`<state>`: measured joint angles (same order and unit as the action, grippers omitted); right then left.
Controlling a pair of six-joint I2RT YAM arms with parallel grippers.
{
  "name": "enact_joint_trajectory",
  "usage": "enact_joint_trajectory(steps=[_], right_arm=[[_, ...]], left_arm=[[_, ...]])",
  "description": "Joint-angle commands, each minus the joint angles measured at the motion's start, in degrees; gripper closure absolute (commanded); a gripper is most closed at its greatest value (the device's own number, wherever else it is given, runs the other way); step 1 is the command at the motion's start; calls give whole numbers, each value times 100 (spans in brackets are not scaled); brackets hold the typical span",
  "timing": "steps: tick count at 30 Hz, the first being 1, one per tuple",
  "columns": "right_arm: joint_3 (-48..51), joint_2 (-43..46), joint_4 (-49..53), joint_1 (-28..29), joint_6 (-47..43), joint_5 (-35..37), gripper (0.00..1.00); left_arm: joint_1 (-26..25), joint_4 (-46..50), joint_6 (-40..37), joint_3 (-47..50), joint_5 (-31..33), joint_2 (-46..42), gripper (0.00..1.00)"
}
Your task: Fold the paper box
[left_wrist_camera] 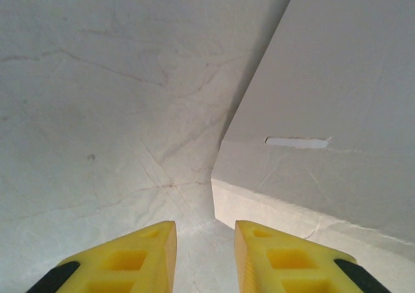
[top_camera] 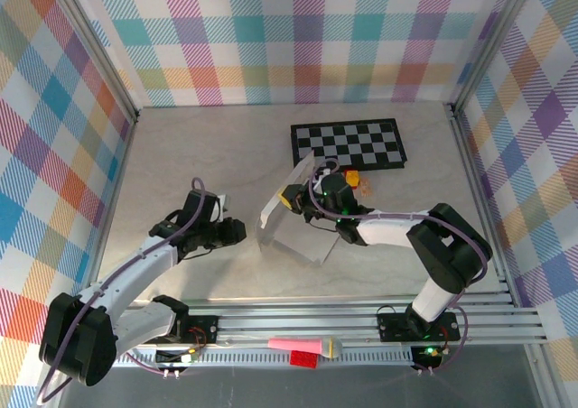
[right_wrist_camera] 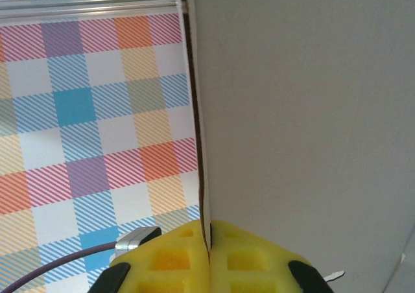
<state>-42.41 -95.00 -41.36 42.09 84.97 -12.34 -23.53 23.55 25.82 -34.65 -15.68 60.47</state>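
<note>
**Station check: paper box held upright by right gripper, left gripper open beside it**

1. Paper box (top_camera: 291,235): it sits mid-table, just near of the checkerboard mat (top_camera: 349,143). 1 panel lies flat on the table (top_camera: 208,146). Another panel stands tilted up from it, its top edge leaning toward the mat. The left wrist camera shows the pale card (left_wrist_camera: 324,98) with a narrow cut slot (left_wrist_camera: 296,141) and a folded lower edge resting on the marbled surface.

2. Right gripper (top_camera: 291,198): it reaches in from the right and meets the raised panel at its upper part. In the right wrist view the 2 yellow fingers (right_wrist_camera: 168,260) are pressed together on the card's edge, with the sheet (right_wrist_camera: 305,111) clamped between them and rising straight ahead. The plaid wall (right_wrist_camera: 84,124) and an aluminium rail (right_wrist_camera: 84,6) stand behind.

3. Left gripper (top_camera: 240,231): it is low over the table, just left of the box. In its wrist view the gripper (left_wrist_camera: 204,247) has its jaws apart and nothing between them. The corner of the box lies just beyond the right-hand fingertip; contact cannot be confirmed.

4. Other items: a small orange object (top_camera: 352,180) lies between the mat and the right wrist. A pink object (top_camera: 298,345) and a red block (top_camera: 303,359) rest on the near rail between the 2 arm bases.
</note>
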Motion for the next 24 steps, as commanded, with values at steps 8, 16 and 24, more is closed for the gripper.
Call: enact_joint_trajectory(steps=[8, 16, 24], right_arm=[[465, -40, -432, -7, 86, -38, 100], [252, -86, -190, -21, 150, -135, 100], [101, -211, -184, -16, 231, -199, 100]], left_arm=[[-620, -293, 228, 234, 551, 111, 71], [-857, -542, -463, 268, 542, 176, 67], [-1266, -678, -780, 105, 745, 580, 64]])
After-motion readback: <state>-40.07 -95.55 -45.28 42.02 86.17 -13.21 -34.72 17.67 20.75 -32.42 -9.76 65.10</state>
